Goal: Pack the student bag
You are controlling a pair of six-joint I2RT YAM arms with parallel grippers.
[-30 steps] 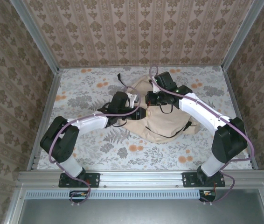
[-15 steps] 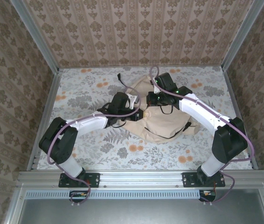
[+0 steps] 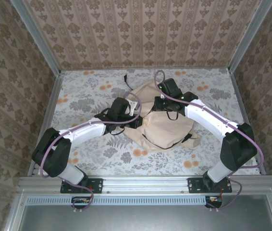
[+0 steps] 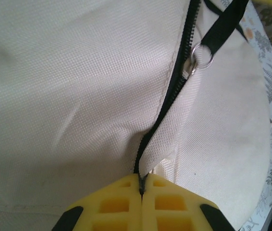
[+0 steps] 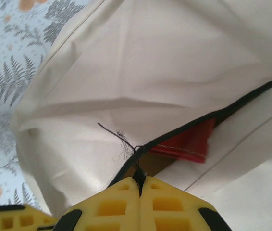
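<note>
**Inspector:** Item and location?

**Operator:** The student bag (image 3: pixel 164 129) lies flat in the middle of the table (image 3: pixel 88 91), between my two arms. Its zipper (image 4: pixel 167 96) is partly open, and a red item (image 5: pixel 189 142) shows through the gap.

**Inspector:** Pincer condition?

**Operator:** My left pincer (image 4: pixel 141 186) is pressed together on the zipper tape where the seam folds up. The pull ring (image 4: pixel 201 55), on its black strap (image 4: pixel 225 29), sits farther along the track, untouched. My right pincer (image 5: pixel 139 180) is pressed together on the dark edge of the opening, with a loose thread (image 5: pixel 119 137) just beside it.

**Inspector:** Step in hand?

**Operator:** By my judgement, I am tensioning the mouth from two points so the opening can be worked.

**Inspector:** Recommendations?

**Operator:** Draw the two holds apart gently along the zipper line, not upward, because the soft cloth is likely to bunch. Grip the tape rather than the thin fabric. Watch the red item's corner near the teeth, where it could snag. Before any zipping, one pincer must release and take the ring.
</note>
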